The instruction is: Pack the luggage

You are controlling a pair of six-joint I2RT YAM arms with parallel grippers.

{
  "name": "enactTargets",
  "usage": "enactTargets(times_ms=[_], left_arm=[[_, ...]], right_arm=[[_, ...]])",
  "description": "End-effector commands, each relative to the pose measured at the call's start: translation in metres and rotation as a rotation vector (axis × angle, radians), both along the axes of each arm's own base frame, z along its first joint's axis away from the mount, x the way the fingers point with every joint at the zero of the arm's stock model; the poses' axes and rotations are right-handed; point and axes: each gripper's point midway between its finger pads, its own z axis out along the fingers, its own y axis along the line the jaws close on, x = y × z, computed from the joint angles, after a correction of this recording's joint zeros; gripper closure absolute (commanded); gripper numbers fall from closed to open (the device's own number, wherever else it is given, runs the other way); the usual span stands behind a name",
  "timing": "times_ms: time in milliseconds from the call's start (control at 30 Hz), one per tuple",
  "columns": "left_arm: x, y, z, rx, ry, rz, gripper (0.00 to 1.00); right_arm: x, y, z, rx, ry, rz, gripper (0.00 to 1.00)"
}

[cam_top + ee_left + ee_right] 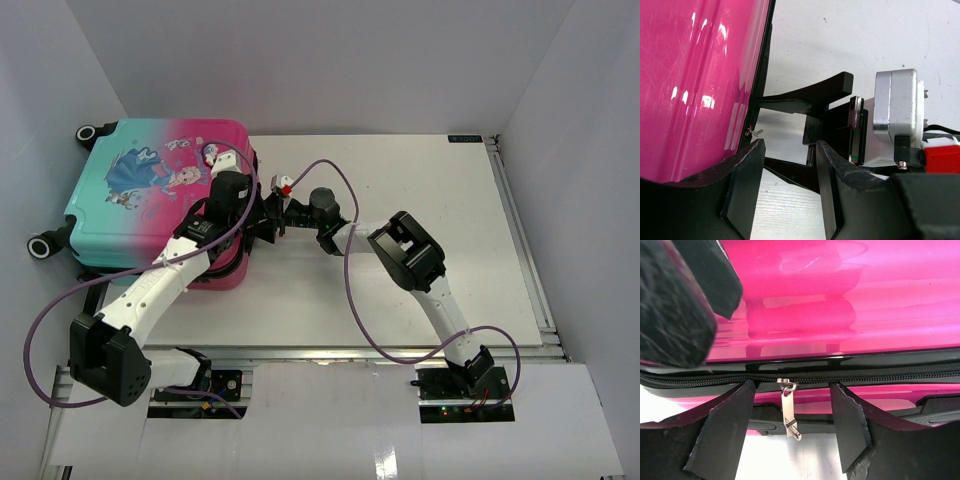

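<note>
The luggage (150, 195) lies flat and closed at the table's left, pink-to-teal shell up, black wheels to the left. Its pink side takes up the left part of the left wrist view (695, 85) and fills the right wrist view (840, 295). A silver zipper pull (789, 412) hangs from the black zipper (880, 374), between my right gripper's (790, 427) open fingers, untouched. It also shows small in the left wrist view (754, 132). My left gripper (787, 195) is open and empty beside the suitcase's right edge, facing the right gripper's fingers (810, 97). Both grippers meet at that edge (268, 222).
The white table (420, 200) extends to the right of the suitcase. Purple cables (350, 250) loop from both arms. White walls enclose the table on three sides. A metal rail (520, 230) runs along the right edge.
</note>
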Motion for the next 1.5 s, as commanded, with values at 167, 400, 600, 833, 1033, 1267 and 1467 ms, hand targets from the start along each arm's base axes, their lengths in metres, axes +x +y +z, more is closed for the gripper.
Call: enactTargets(times_ms=[167, 400, 600, 833, 1033, 1267, 1467], left_arm=[[-0.004, 0.038, 0.011, 0.079, -0.027, 0.100, 0.43], [-0.005, 0.038, 0.015, 0.069, -0.037, 0.100, 0.43], [-0.005, 0.037, 0.013, 0.071, -0.032, 0.097, 0.43], [-0.005, 0.036, 0.017, 0.061, -0.042, 0.094, 0.42], [-0.005, 0.040, 0.015, 0.076, -0.041, 0.110, 0.43], [-0.013, 0.065, 0.016, 0.099, -0.065, 0.224, 0.49], [-0.017, 0.070, 0.005, 0.097, -0.047, 0.240, 0.49]], right_arm=[[0.011, 0.005, -0.001, -0.012, -0.012, -0.074, 0.36], [0.013, -0.001, -0.006, -0.030, 0.055, -0.111, 0.36], [0.016, 0.004, -0.010, -0.038, 0.087, -0.082, 0.37], [0.023, 0.016, -0.014, -0.046, 0.113, -0.041, 0.41], [0.039, 0.021, -0.011, -0.040, 0.116, -0.090, 0.80], [0.086, -0.013, 0.002, -0.020, 0.107, -0.292, 0.92], [0.114, -0.012, 0.016, 0.011, 0.121, -0.267, 0.92]])
